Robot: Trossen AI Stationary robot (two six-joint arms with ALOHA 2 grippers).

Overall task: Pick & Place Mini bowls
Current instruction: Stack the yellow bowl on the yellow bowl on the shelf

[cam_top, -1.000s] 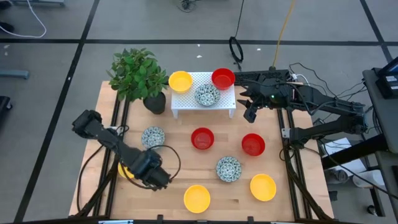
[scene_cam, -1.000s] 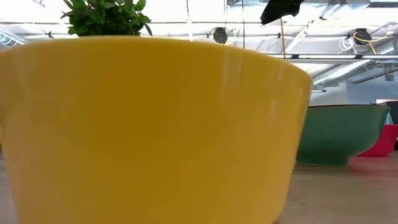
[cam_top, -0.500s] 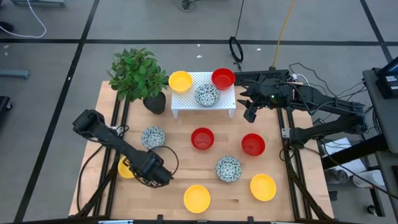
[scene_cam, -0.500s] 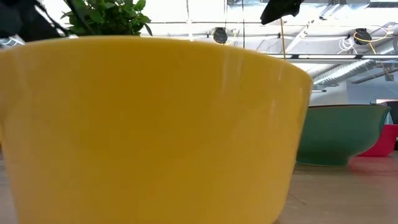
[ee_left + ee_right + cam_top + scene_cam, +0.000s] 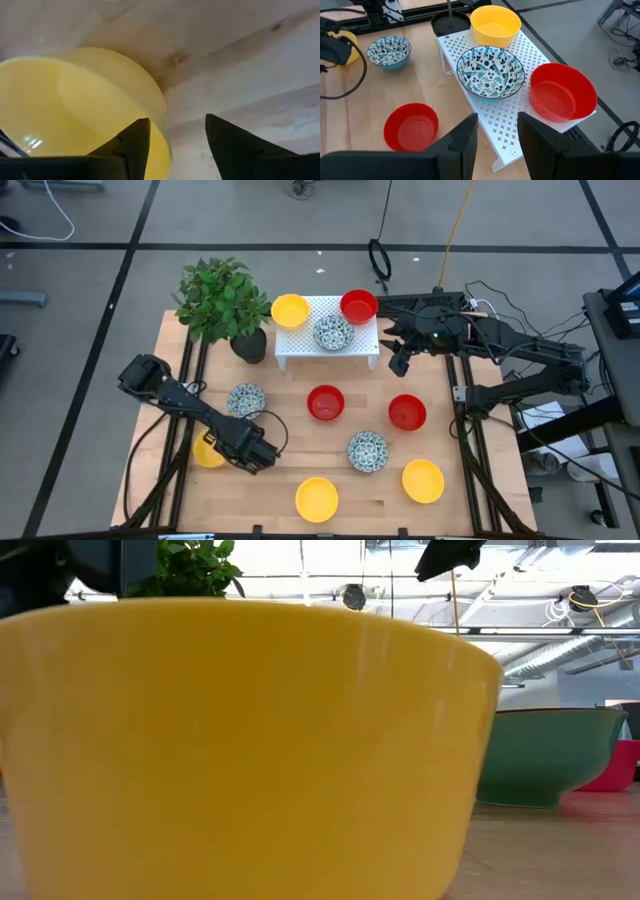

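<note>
Filling the low view, a yellow bowl (image 5: 240,750) hides most bowls.

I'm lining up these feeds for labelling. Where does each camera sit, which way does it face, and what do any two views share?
High view: above the table, looking straight down; both arms show, the left gripper by a yellow bowl, the right gripper beside the white rack.
Low view: at table-top height, looking level; a near yellow bowl fills it.
Left wrist view: looks past its open fingers at that yellow bowl's rim.
Right wrist view: looks past its fingers over the rack.
Shared: high and right wrist views both show the rack's three bowls.
</note>
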